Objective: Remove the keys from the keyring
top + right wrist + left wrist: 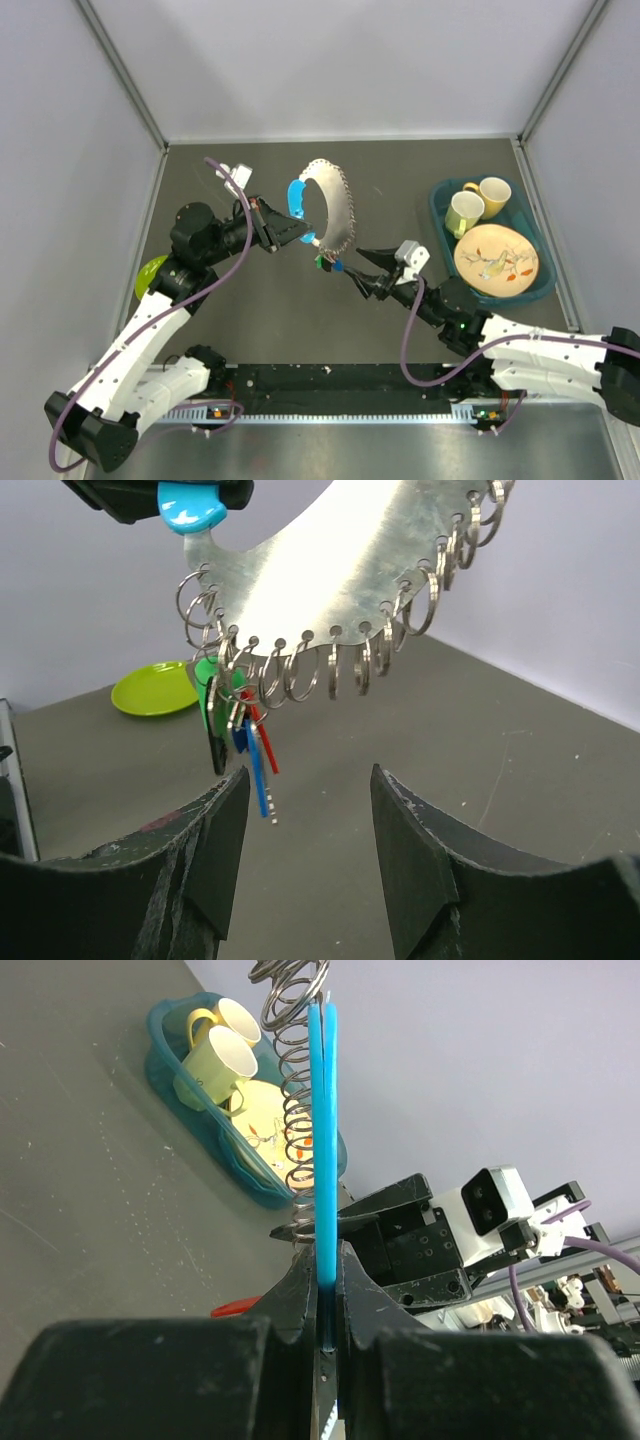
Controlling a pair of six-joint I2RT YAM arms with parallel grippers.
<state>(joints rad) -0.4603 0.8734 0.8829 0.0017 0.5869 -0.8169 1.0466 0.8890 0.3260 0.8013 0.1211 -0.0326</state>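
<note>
My left gripper [300, 232] is shut on the curved bright-blue tab [296, 198] and holds it in the air; the left wrist view shows the tab [322, 1130] edge-on between the jaws. The silvery metal plate [338, 205] arcs up from the tab, with several metal rings along its edge [340, 560]. The keys [240, 735], green, blue and red, hang in a bunch from a small keyring [225, 660] near the tab end. My right gripper [308, 810] is open and empty, just below and right of the keys [328, 264], not touching them.
A teal tray [437, 200] at the right holds two yellow mugs [463, 212] and a patterned plate [497, 260]. A lime-green dish [150, 275] lies at the left, partly hidden by the left arm. Grey walls enclose the table.
</note>
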